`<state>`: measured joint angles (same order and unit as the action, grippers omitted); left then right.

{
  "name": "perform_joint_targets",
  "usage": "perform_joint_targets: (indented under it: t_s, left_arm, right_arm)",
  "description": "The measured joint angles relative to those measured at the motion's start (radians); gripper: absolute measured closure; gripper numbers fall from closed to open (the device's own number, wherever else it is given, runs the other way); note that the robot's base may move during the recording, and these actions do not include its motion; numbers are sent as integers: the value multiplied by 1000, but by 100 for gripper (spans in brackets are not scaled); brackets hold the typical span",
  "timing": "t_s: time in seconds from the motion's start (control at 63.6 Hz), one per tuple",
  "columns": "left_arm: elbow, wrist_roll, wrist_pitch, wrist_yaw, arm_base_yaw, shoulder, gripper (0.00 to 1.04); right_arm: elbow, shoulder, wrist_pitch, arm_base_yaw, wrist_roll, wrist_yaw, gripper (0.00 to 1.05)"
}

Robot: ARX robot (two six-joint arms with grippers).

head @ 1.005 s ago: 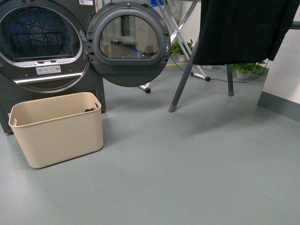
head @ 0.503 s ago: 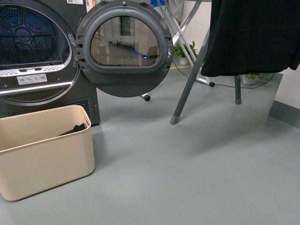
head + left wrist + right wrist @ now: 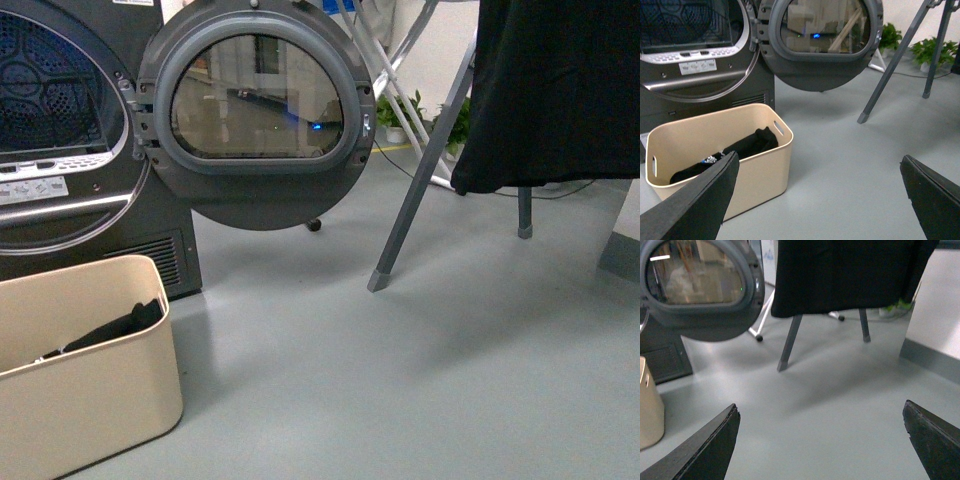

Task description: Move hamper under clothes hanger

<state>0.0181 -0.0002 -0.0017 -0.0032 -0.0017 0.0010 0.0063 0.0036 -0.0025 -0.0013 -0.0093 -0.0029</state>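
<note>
Plainly, a broad stretch of bare grey floor (image 3: 420, 380) was seen across the middle and lower right of the front view. It was bounded above by the open dryer door (image 3: 255, 110) and the clothes hanger (image 3: 415, 200), whose leg was planted right of centre beneath a black garment (image 3: 560, 90). The hamper (image 3: 90, 400) was set at the lower left, cut by the frame edge and well apart from the hanger. In the wrist views, the left gripper (image 3: 818, 162) and right gripper (image 3: 820, 410) were spread wide, with the hamper untouched beyond them.
</note>
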Motion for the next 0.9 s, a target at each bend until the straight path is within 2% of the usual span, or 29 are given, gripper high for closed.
perform_joint_targets:
  t_s: [0.896]
  left_arm:
    - [0, 0, 0, 0, 0, 0, 7]
  right_arm:
    - [0, 0, 0, 0, 0, 2, 7]
